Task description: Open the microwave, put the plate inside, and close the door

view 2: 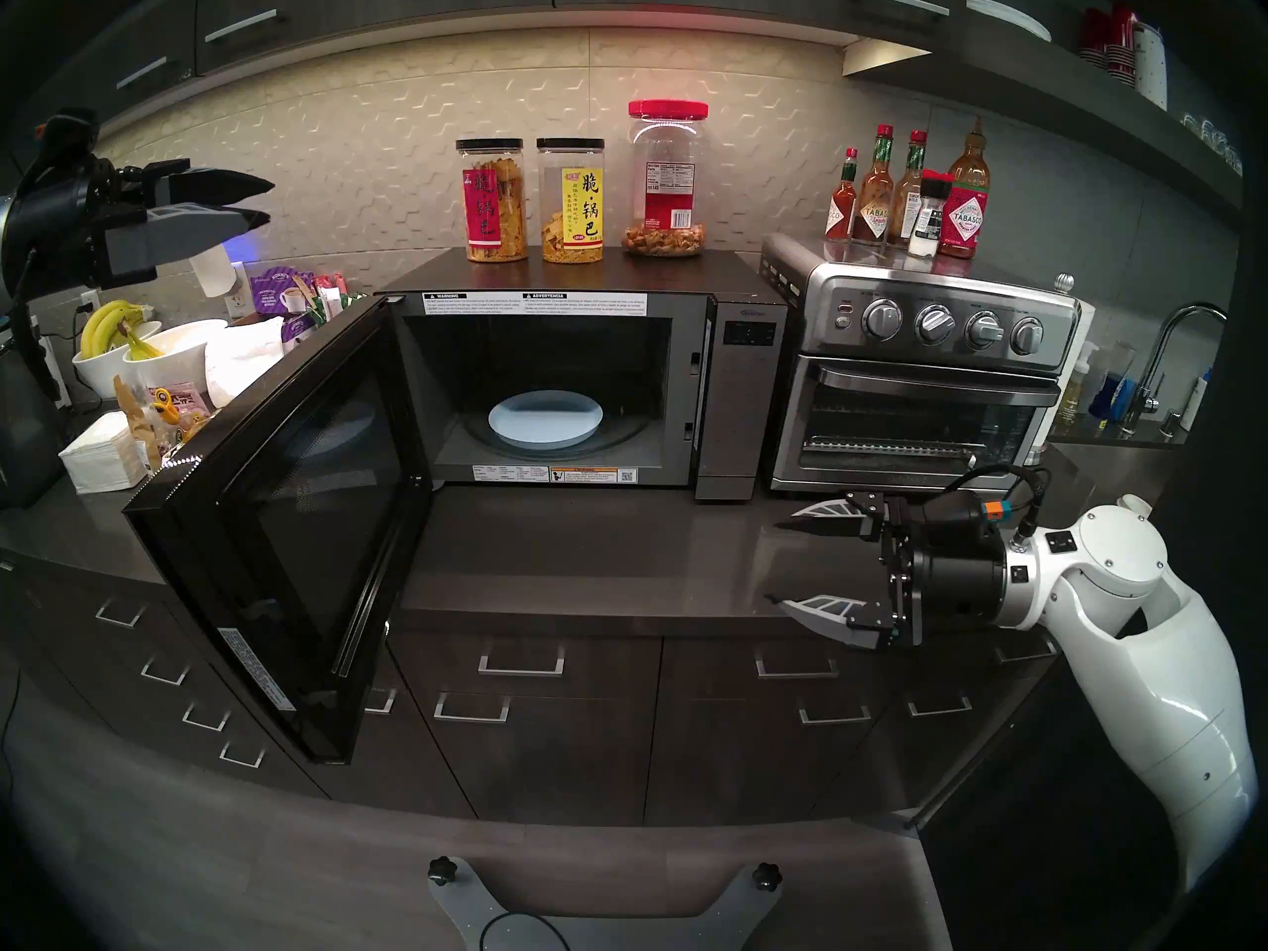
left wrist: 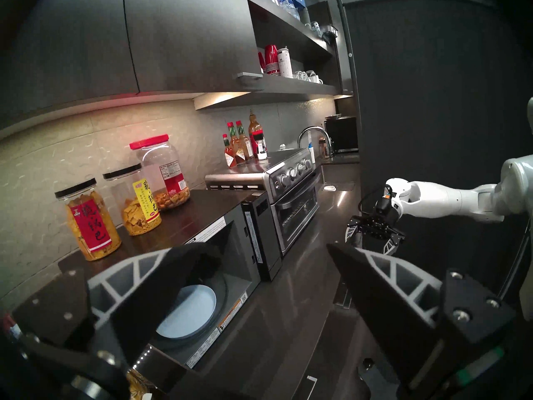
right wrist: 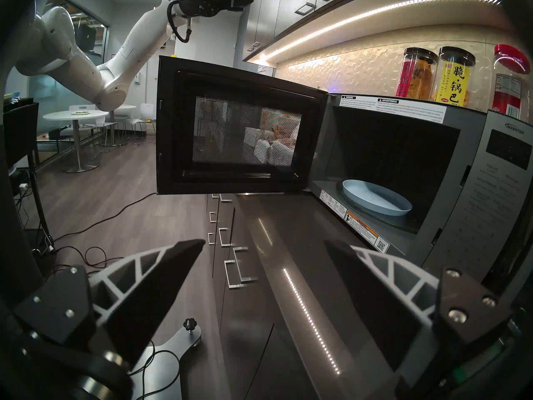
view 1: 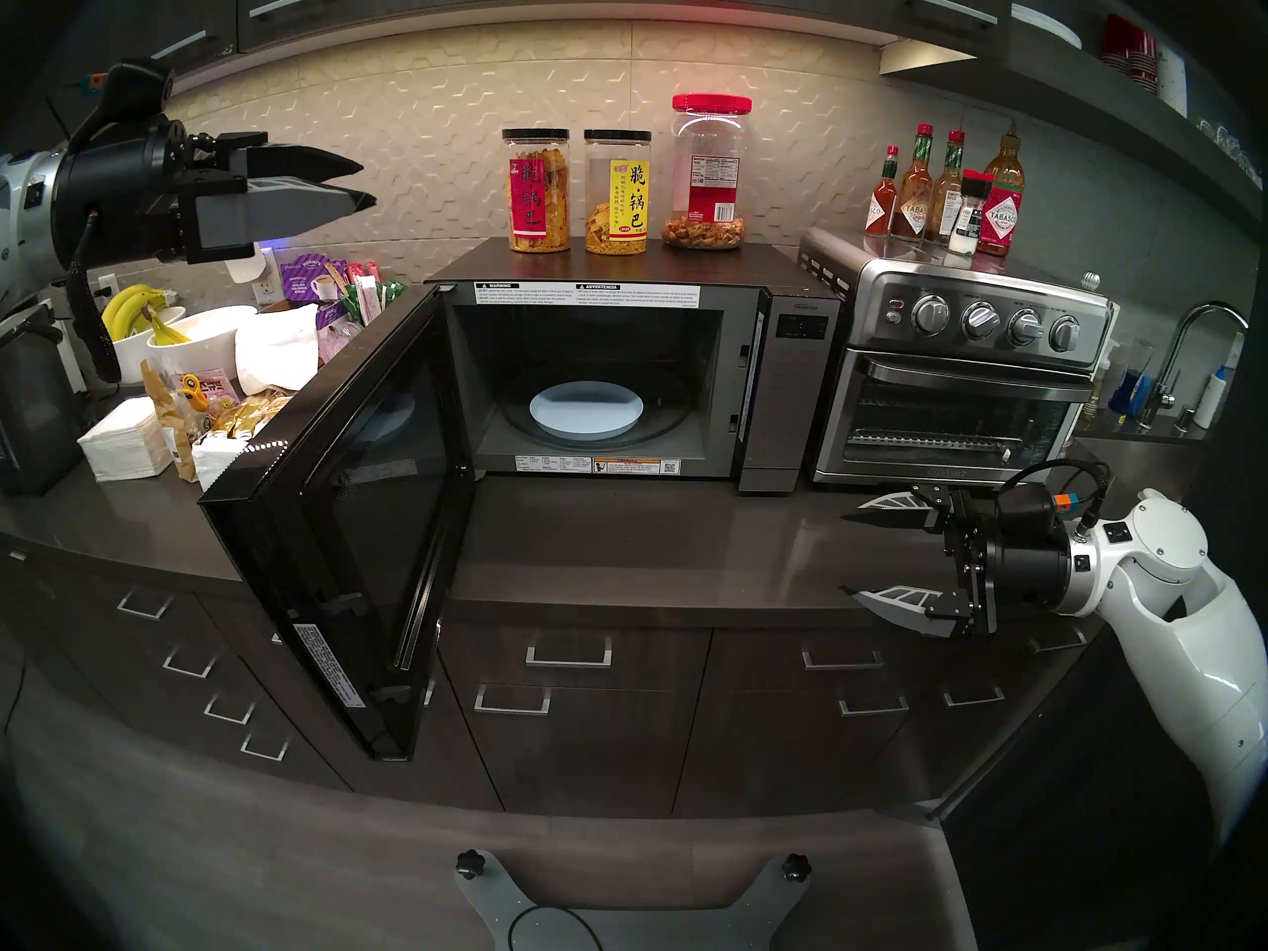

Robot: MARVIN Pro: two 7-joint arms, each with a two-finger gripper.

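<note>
The black microwave (view 1: 789, 394) stands on the counter with its door (view 1: 343, 517) swung wide open to the left. The pale blue plate (view 1: 586, 409) lies on the glass turntable inside the cavity, also clear in the right wrist view as the plate (right wrist: 377, 201). My left gripper (view 1: 360, 182) hovers high at the far left, above the door's top edge, open and empty. My right gripper (view 1: 845, 555) hangs open and empty over the counter's front edge, right of the microwave and in front of the toaster oven (view 1: 960, 380).
Three snack jars (view 1: 621, 191) stand on the microwave's top. Sauce bottles (view 1: 947, 195) sit on the toaster oven. Bowls with bananas (view 1: 154, 325), napkins (view 1: 123, 442) and snack packets crowd the counter left of the door. A sink faucet (view 1: 1194, 352) is at the far right.
</note>
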